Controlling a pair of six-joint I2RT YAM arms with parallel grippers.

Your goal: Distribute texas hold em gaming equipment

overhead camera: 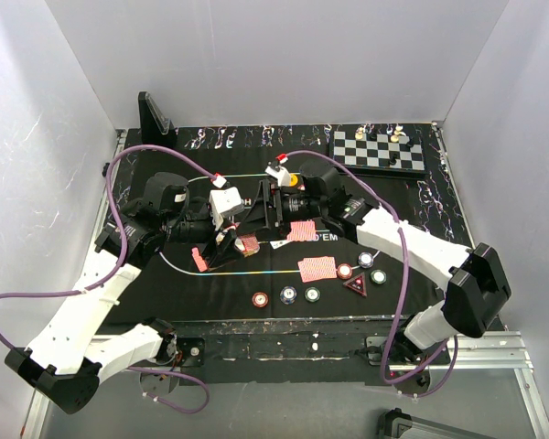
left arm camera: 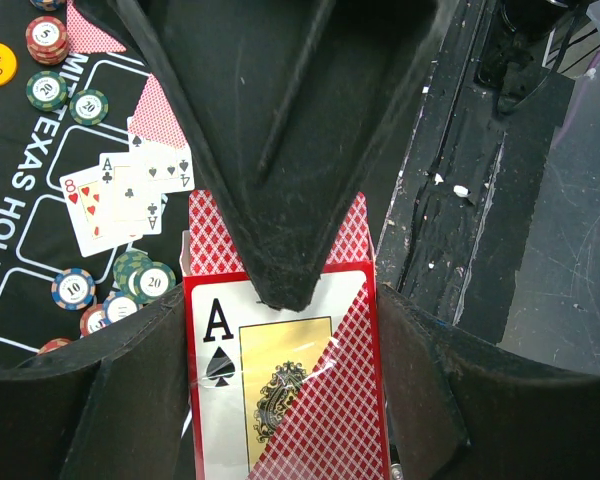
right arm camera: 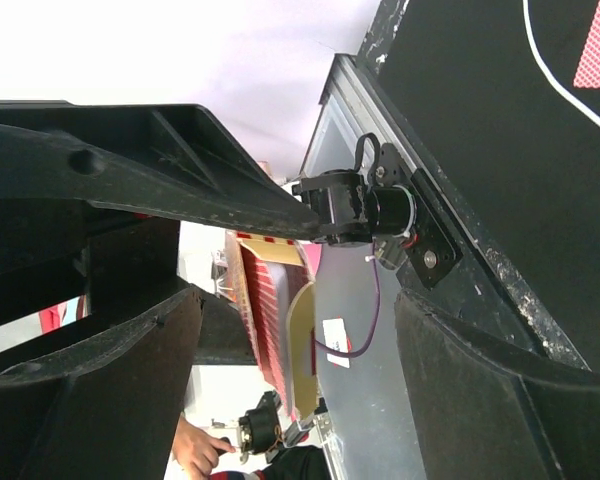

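Clamped tight in the left gripper (left arm camera: 285, 325), a red-backed card pack (left arm camera: 280, 400) with an ace-of-spades face is held over the near edge of the mat (left arm camera: 20, 250), beside bare worktop (left arm camera: 450, 200); dealt cards (left arm camera: 120, 195) and chips (left arm camera: 145, 280) are noted beyond. Further right, the right gripper (right arm camera: 300, 285) is spread wide, nothing held, the pack seen edge-on ahead. Advised: one card pinched alone, pack held level, drawn off slowly.
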